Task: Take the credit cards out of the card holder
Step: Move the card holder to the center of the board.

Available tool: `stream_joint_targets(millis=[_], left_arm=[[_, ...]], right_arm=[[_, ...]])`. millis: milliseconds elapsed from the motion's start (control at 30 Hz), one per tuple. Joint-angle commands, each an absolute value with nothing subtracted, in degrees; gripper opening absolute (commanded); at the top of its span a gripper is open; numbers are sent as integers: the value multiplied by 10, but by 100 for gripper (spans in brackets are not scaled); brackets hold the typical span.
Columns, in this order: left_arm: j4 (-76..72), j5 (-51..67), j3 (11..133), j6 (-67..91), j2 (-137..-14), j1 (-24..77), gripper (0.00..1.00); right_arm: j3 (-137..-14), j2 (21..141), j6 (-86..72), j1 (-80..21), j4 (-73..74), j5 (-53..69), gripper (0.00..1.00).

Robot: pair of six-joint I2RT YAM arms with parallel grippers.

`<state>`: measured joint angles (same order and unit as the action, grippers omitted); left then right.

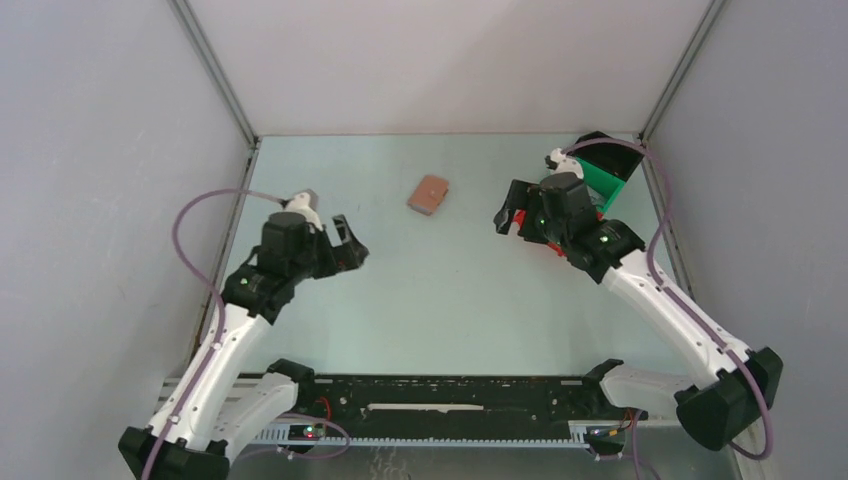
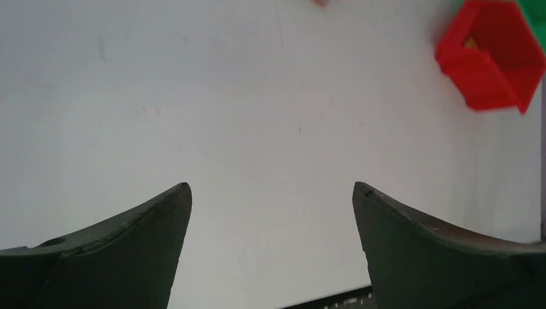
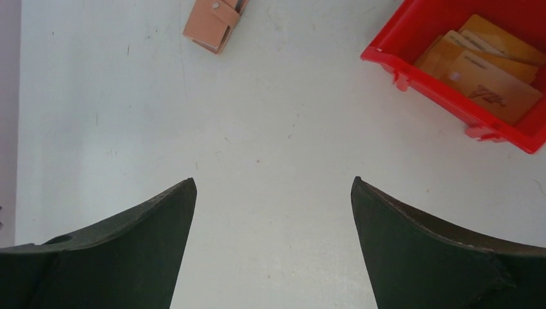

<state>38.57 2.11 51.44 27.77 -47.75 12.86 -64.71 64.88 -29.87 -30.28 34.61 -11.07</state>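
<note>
The card holder (image 1: 428, 195), a small brown leather wallet, lies folded shut on the pale table, mid-back; its strap tab with a snap shows in the right wrist view (image 3: 212, 22). The credit cards inside it are hidden. My left gripper (image 1: 354, 243) hovers to its lower left, jaws wide open and empty (image 2: 272, 187); only a sliver of the wallet (image 2: 320, 2) reaches that view's top edge. My right gripper (image 1: 507, 217) is to the wallet's right, also open with nothing between its fingers (image 3: 273, 180).
A red bin (image 3: 412, 48) holding several tan cards (image 3: 489, 84) sits under the right arm, also seen from the left wrist (image 2: 492, 55). A green bin (image 1: 610, 178) stands at the back right corner. Grey walls enclose the table.
</note>
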Motion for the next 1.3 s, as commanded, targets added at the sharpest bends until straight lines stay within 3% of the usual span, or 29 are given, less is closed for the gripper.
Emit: stream_joint_targets(millis=[0,167,367,667,1133,1267], left_arm=[[339,2,469,324,-473,208,100],[356,-44,476,333,-498,212,100],[402,-86,518,324,-508,211,100],[425,-95,525,325,-487,210,100],[434,-110,523,308,-503,210,100],[439,-113,526,304,-503,210,100]], right_arm=[[-645,701,-321,-325,287,-83,100],[-708,828,-301,-348,256,-29,100],[-894,1024,-339,-342,298,-32,99],[-1134,1274,-474,-288,321,7,85],[-1175,1392,-598,-286,247,65,65],[-1174,1403,-615,-289,230,73,49]])
